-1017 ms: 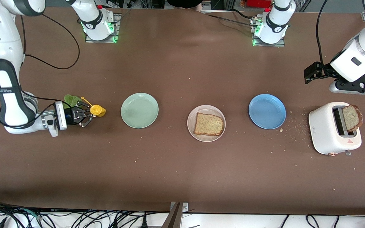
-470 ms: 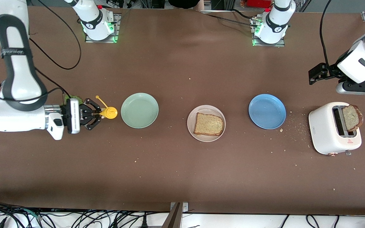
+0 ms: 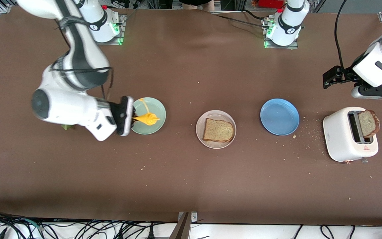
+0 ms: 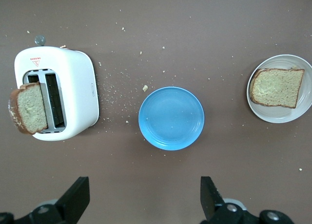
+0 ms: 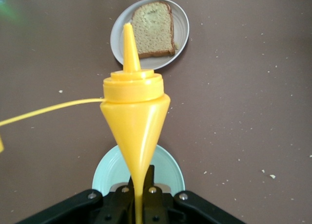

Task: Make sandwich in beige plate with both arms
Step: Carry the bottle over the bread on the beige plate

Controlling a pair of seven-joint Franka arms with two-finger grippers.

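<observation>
Right gripper [image 3: 134, 117], clamped on yellow squeeze bottle [image 3: 147, 118], has moved over mint green plate [image 3: 156, 106]; left gripper [image 4: 144, 199] waits, fingers spread.

A yellow squeeze bottle [image 3: 147, 118] hangs in the air over the mint green plate [image 3: 154, 108], nozzle pointing toward the middle of the table [image 3: 191, 179], its thin cap strap [image 5: 48, 109] trailing loose. The blue plate [image 3: 279, 116] lies bare toward the toaster end. The white toaster [image 3: 347, 136] sits near that end's edge, and crumbs [image 3: 312, 134] are scattered between it and the blue plate
</observation>
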